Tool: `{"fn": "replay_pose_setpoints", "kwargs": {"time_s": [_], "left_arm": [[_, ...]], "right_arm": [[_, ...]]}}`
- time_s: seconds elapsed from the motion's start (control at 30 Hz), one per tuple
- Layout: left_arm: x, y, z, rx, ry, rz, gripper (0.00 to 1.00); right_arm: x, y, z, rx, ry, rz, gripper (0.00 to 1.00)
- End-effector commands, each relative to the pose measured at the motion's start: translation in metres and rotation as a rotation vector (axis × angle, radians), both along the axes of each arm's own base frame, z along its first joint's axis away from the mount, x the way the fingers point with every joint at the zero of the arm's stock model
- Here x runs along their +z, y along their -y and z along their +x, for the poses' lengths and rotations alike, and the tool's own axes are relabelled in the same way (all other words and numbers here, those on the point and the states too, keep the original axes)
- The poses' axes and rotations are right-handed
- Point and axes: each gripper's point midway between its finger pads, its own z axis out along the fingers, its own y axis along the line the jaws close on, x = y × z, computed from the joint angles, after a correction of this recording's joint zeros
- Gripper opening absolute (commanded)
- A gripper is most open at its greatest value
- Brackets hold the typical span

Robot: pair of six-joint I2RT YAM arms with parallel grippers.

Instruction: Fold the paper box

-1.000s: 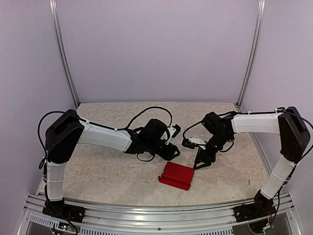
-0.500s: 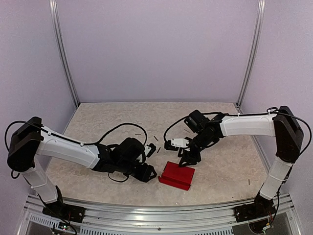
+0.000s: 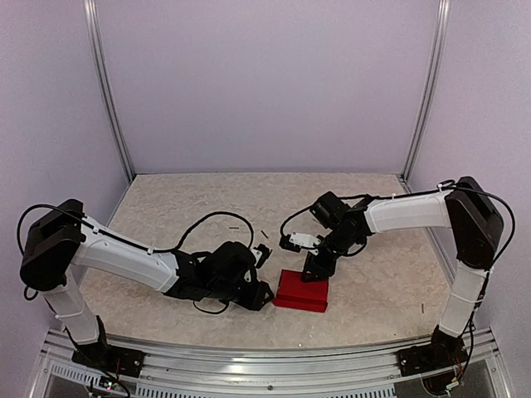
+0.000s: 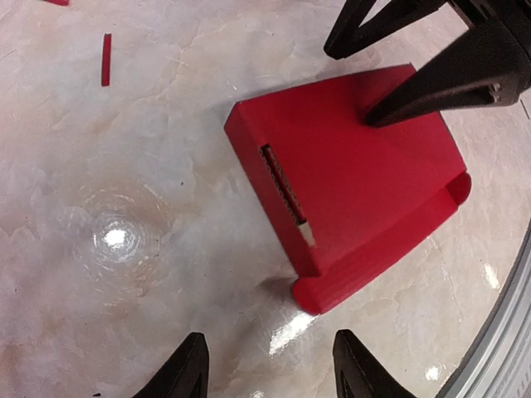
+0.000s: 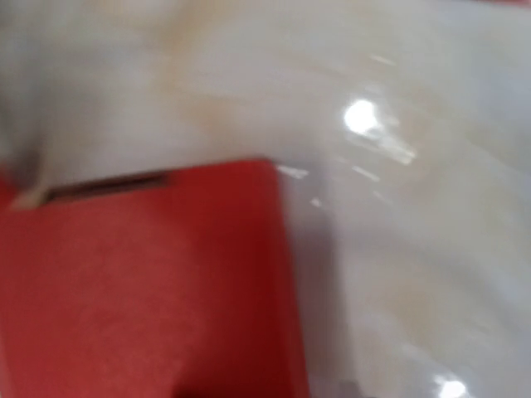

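The paper box (image 3: 300,292) is a bright red, flat folded card box lying on the marbled table (image 3: 166,215) near the front. In the left wrist view the paper box (image 4: 348,191) shows a slot in its side and a rounded flap at its near corner. My left gripper (image 3: 264,294) is low at the box's left end, and its jaws (image 4: 275,369) are open with only bare table between them. My right gripper (image 3: 314,269) is open over the box's far edge. One of its fingers (image 4: 431,87) presses on the box top and the other is past the edge. The right wrist view is blurred, showing the paper box (image 5: 141,290) and the table.
A small red scrap (image 4: 105,58) lies on the table left of the box. A few dark bits (image 3: 264,234) lie behind it. The aluminium rail (image 3: 265,365) runs along the front edge close to the box, and pale walls enclose the table.
The left arm swung down to the near side and came up to the box's left end. The right gripper moved left and down onto the box's far edge.
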Motion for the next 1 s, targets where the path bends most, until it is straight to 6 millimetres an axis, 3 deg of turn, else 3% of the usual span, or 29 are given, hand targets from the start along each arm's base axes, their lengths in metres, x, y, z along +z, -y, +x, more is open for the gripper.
{"fn": "replay_pose_setpoints", "kwargs": {"time_s": [0.0,0.1,0.2,0.33,0.5,0.67,0.87,0.97], "left_arm": [[0.002,-0.007,0.007,0.059,0.044,0.011,0.49],[0.007,-0.008,0.007,0.059,0.072,-0.034,0.44],[0.013,0.000,0.012,0.044,0.092,-0.084,0.40],[0.016,0.029,0.014,-0.022,0.057,-0.150,0.42],[0.005,0.056,0.019,-0.075,0.012,-0.180,0.41],[-0.007,0.063,0.027,-0.047,-0.060,-0.187,0.37],[-0.006,0.069,0.007,-0.075,-0.142,-0.182,0.44],[-0.003,0.073,0.008,-0.070,-0.140,-0.171,0.45]], "right_arm": [[-0.021,0.042,0.024,-0.231,-0.099,-0.049,0.45],[-0.018,0.053,0.027,-0.279,-0.146,-0.021,0.44],[-0.015,0.050,0.015,-0.257,-0.205,0.016,0.45],[-0.009,0.052,0.012,-0.242,-0.208,0.022,0.47],[0.000,0.060,0.011,-0.247,-0.216,0.035,0.50],[0.005,0.066,0.009,-0.254,-0.214,0.046,0.51],[0.004,0.071,0.008,-0.250,-0.216,0.040,0.51],[0.005,0.073,0.007,-0.244,-0.215,0.037,0.52]]}}
